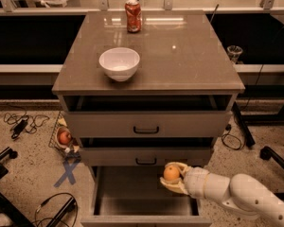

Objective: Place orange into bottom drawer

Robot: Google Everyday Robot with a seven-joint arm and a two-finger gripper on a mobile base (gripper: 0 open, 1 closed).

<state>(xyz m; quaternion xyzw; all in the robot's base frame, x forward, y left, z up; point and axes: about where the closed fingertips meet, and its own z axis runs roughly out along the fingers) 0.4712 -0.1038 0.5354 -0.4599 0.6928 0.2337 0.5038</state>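
Observation:
The orange (171, 173) is small and round and sits between the fingers of my gripper (173, 177). The gripper is shut on it and holds it over the right part of the open bottom drawer (132, 193), above its smooth grey floor. My white arm reaches in from the lower right. The bottom drawer is pulled out towards the camera below the two shallower drawers with black handles.
A white bowl (119, 63) and a red soda can (133, 16) stand on the cabinet top (189, 56). A wire basket with a reddish fruit (64, 137) sits on the floor at the left. Cables and a blue tape cross (68, 171) lie on the floor.

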